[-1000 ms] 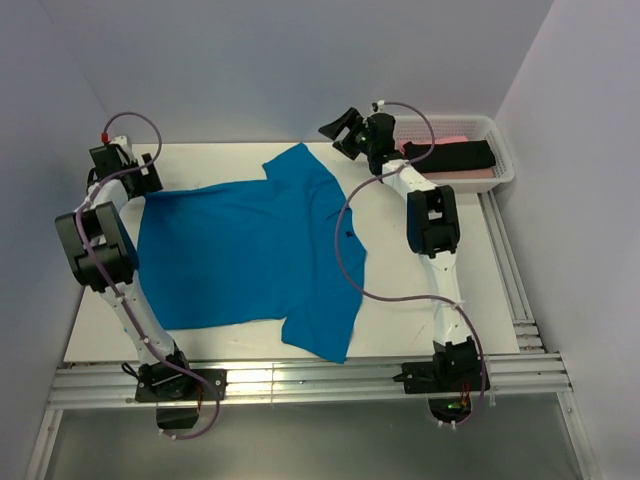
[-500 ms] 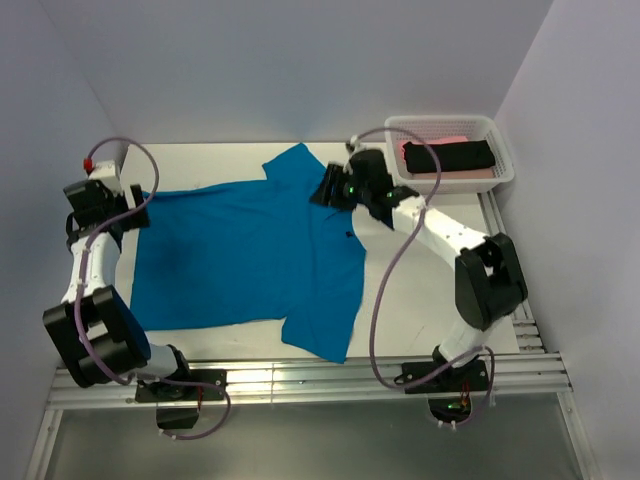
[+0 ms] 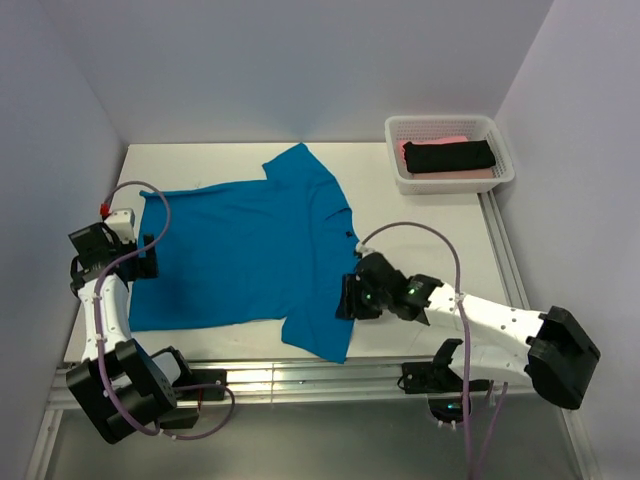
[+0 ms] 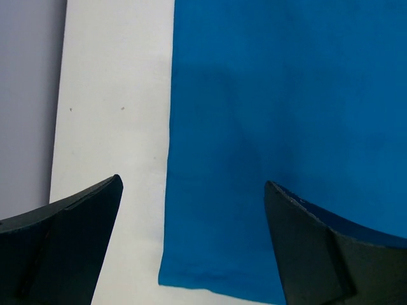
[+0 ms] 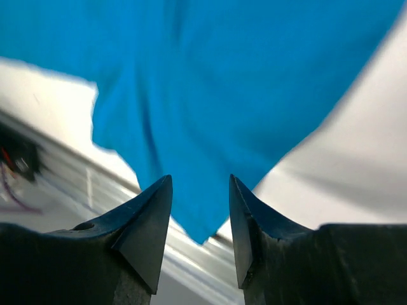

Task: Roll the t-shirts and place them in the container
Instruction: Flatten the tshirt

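the bright blue short-sleeved cloth t-shirt (image 3: 250,250) lies flat on the white table (image 3: 430,230), left of centre. the left gripper (image 3: 148,255) hovers fully released over its left hem. the right gripper (image 3: 345,298), fingers half-parted and empty, sits by the near sleeve. best to pinch both edges evenly and roll straight.
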`<state>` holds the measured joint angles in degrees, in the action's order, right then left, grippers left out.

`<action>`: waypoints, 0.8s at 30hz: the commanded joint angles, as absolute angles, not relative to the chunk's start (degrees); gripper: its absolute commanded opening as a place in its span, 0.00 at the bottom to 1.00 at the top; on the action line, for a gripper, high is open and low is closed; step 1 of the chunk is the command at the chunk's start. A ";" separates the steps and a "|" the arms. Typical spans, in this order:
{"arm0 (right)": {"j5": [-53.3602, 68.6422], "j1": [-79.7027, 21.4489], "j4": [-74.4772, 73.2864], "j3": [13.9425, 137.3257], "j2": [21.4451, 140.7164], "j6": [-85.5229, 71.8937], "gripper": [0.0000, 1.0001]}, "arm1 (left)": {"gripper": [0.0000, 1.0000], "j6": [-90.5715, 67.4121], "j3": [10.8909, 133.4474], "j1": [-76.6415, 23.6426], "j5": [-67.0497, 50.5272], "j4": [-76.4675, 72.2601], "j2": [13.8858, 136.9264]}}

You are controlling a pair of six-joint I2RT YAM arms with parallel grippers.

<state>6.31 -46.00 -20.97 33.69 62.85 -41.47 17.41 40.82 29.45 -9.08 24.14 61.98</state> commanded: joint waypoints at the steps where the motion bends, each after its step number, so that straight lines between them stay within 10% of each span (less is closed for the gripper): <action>1: 3.08 -53.33 -20.31 31.91 63.10 -48.51 0.50 | 0.98 19.51 40.34 29.79 -9.76 27.33 60.55; 24: -11.69 -78.75 -34.01 41.75 78.57 -66.80 0.47 | 0.98 22.41 37.62 33.57 -10.90 28.13 61.44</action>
